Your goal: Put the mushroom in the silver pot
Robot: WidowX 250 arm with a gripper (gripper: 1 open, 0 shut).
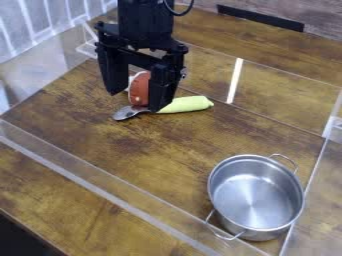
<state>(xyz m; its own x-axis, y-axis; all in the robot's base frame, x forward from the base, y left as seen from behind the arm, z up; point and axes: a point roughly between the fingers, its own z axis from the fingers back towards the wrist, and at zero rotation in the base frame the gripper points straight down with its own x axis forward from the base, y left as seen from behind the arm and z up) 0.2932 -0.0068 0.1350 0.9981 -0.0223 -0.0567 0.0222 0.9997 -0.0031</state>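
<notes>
The mushroom [142,89], with a reddish-brown cap, sits on the wooden table at the upper middle of the view. My black gripper [136,99] points straight down over it and is open, one finger on each side of the mushroom. I cannot tell whether the fingers touch it. The arm's body hides part of the mushroom. The silver pot [254,195] stands upright and empty at the lower right, well apart from the gripper, with its two loop handles showing.
A yellow-green vegetable [189,103] lies just right of the gripper, and a small grey spoon-like piece [127,113] lies just below it. Clear acrylic walls [107,190] fence the wooden table [80,130] on all sides.
</notes>
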